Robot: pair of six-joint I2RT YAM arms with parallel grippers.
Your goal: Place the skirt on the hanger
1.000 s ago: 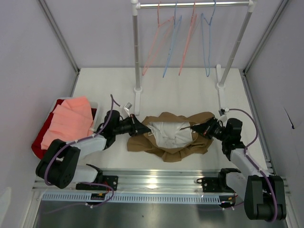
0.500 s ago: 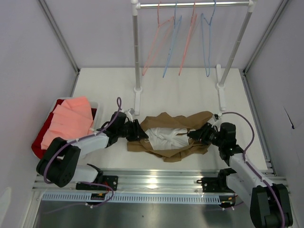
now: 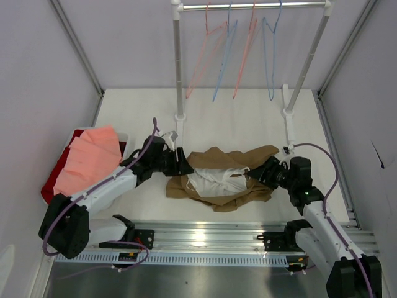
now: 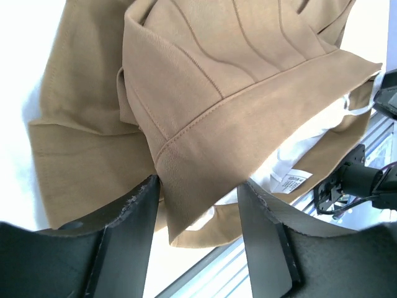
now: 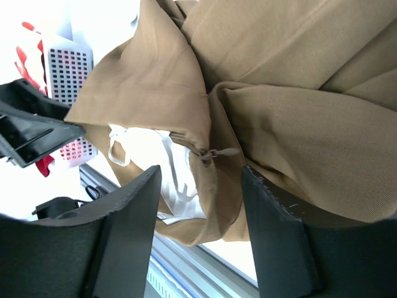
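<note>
The tan-brown skirt [image 3: 217, 180] lies crumpled on the table's near middle, its white lining [image 3: 214, 181] showing. My left gripper [image 3: 181, 165] sits at its left edge, open, and a hemmed fold of the skirt [image 4: 248, 81] lies loose between the fingers [image 4: 133, 223]. My right gripper [image 3: 257, 175] is at the right edge, open too. There the skirt [image 5: 298, 124] with its zipper pull [image 5: 215, 153] lies between the spread fingers [image 5: 273, 230], unclamped. A pale-pink hanger [image 3: 206, 56] hangs on the rail at the back, a second pink one [image 3: 246, 59] beside it.
Two thin blue hangers [image 3: 271, 62] share the rail of the white rack [image 3: 180, 74]. A basket [image 3: 123, 154] with red cloth and a salmon-pink folded garment [image 3: 87, 158] sits at the left. The metal rail [image 3: 205, 239] runs along the near edge.
Both grippers have gone from shut to open, letting go of the skirt's waistband. The stretched opening has slumped narrower, and the cloth now lies slack on the table.
</note>
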